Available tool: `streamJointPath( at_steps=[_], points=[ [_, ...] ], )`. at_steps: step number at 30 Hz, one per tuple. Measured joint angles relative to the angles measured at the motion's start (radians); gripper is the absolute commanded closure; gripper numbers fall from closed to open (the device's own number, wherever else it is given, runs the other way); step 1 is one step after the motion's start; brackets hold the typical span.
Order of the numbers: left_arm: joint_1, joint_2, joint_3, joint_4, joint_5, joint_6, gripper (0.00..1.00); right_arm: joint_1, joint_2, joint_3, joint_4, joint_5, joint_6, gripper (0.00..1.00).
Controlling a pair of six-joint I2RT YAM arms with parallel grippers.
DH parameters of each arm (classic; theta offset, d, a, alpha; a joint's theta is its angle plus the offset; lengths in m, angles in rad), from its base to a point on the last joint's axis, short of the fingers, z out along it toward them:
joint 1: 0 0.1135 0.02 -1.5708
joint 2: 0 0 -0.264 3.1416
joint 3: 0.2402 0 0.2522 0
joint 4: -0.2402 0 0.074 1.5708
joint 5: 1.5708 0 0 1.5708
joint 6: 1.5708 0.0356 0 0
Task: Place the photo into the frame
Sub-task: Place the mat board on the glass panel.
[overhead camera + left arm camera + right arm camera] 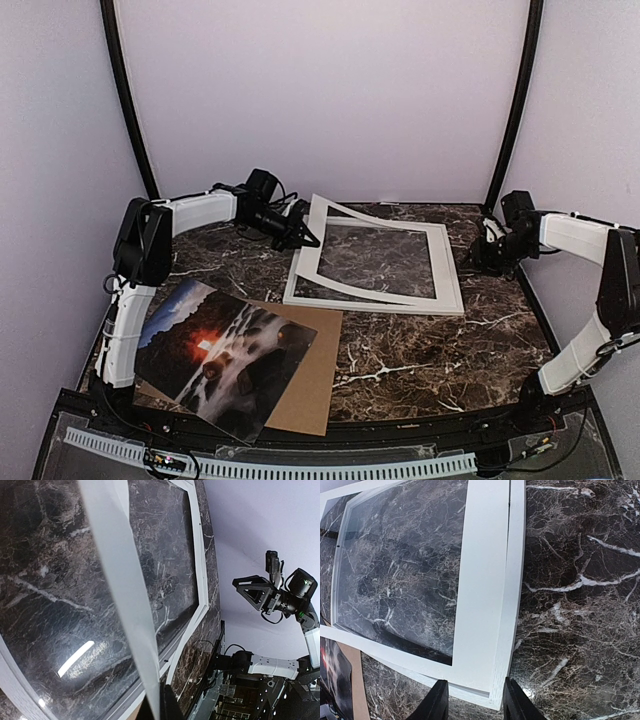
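Observation:
The photo [225,360] lies at the near left, on a brown cardboard sheet [315,380]. The white frame [440,303] lies flat in the middle of the table with its see-through centre showing the marble. A white paper mat [380,222] rests in it, its far left corner raised. My left gripper [305,238] is shut on that raised mat edge; the mat [120,580] runs down between the left gripper's tips [161,707]. My right gripper [478,258] is open and empty, its fingers either side of the frame's corner [515,580] in the right wrist view [475,702].
The dark marble table [430,360] is walled by pale panels with black corner posts [515,100]. A slotted white rail [300,468] runs along the near edge. The photo [330,675] shows at the right wrist view's lower left.

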Motion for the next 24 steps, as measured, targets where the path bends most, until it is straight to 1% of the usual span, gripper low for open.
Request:
streamJointPath(
  at_steps=[12,24],
  points=[
    [0.000,0.025,0.004,-0.019,-0.005,0.000,0.99,0.000,0.001,0.000,0.000,0.001,0.000,0.62],
    [0.000,0.058,0.046,-0.031,-0.004,0.002,0.90,0.000,0.014,-0.005,0.004,0.001,-0.001,0.63]
  ],
)
